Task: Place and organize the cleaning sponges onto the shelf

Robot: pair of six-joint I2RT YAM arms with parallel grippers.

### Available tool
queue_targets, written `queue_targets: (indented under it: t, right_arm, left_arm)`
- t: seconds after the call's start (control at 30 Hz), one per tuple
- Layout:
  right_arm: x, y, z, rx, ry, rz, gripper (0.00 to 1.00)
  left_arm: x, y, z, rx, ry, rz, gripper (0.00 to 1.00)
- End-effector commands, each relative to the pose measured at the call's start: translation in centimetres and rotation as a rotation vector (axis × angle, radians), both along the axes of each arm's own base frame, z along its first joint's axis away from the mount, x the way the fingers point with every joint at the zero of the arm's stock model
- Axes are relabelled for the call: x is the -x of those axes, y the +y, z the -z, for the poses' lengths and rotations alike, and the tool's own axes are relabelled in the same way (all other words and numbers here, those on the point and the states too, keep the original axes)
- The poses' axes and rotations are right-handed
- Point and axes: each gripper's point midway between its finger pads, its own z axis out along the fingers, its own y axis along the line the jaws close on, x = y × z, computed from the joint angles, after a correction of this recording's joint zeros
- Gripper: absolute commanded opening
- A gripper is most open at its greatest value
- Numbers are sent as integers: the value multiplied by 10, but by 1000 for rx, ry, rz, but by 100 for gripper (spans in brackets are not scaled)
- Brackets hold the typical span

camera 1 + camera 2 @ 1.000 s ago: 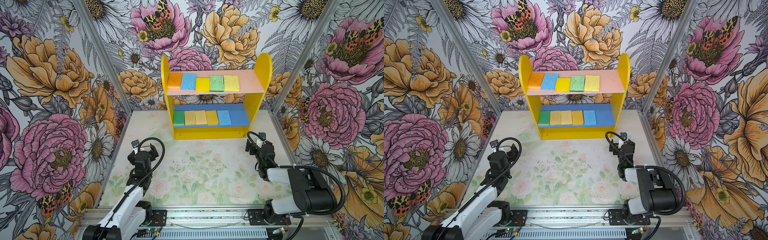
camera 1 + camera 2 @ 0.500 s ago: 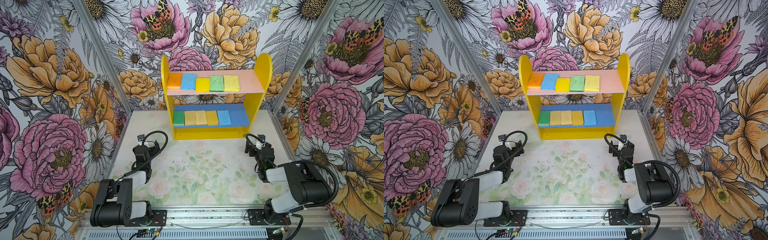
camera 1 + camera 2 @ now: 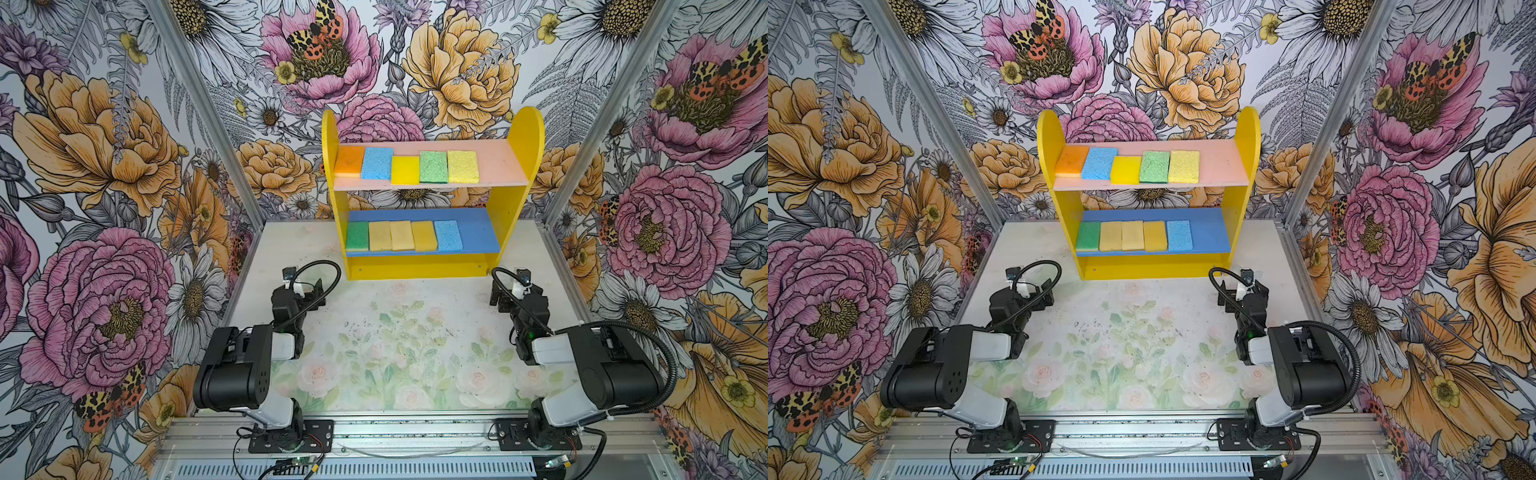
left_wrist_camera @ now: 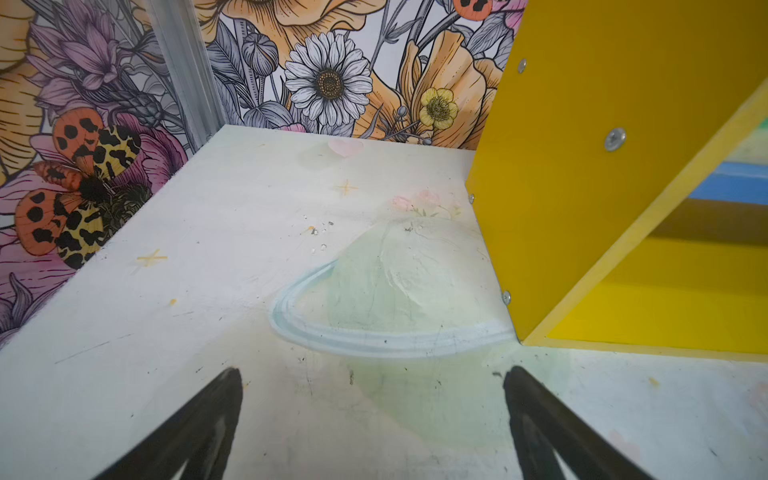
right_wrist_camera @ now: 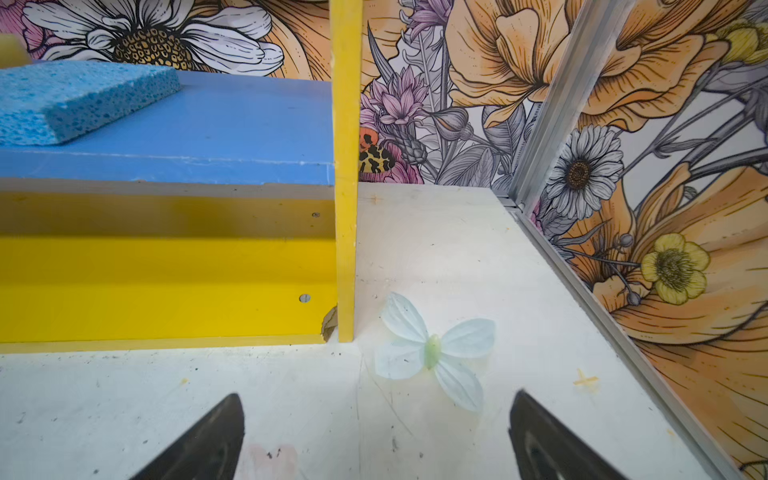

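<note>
- Jaws of the left gripper [image 4: 372, 372] stand wide apart with nothing between them, low over the bare table [image 4: 166, 291]. The right gripper [image 5: 376, 395] gapes empty the same way.
- In both top views the fingers of each gripper are dark against the dark wrists and hard to separate. The wrist views show the gaps plainly.
- Both grippers sit in front of the shelf [image 3: 515, 166], one near each front corner, apart from it.
- Only the top views show the pink upper board [image 3: 498, 164]. On it, left to right, lie the orange sponge [image 3: 350, 161], upper blue sponge [image 3: 377, 163], bright yellow sponge [image 3: 405, 169], upper green sponge [image 3: 433, 166] and pale yellow sponge [image 3: 462, 166].
- On the blue lower board [image 3: 478, 235] the row runs lower green sponge [image 3: 357, 236], three tan sponges [image 3: 401, 235], lower blue sponge [image 3: 448, 235].
- The right wrist view catches the lower blue sponge, cut off by the frame edge, a sliver of a tan sponge, and a chipped corner [image 5: 328, 322] on the yellow base that the top views do not resolve.
- The left wrist view gives mostly the shelf's outer side panel. Its inside is a blurred sliver, and no sponge can be told there.
</note>
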Motion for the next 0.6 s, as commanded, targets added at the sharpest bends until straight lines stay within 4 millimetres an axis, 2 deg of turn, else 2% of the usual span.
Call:
queue_targets:
  t: [0.0,0.57]
  right_arm:
    - [-11,-2,-10,-4,-14,1,99]
    - [-19,-15,-5,-83,32,2,99]
  left_arm:
    - [-9,0,-21,-4,-76,16,99]
    - [-10,-2,-22,-19,-78,4,99]
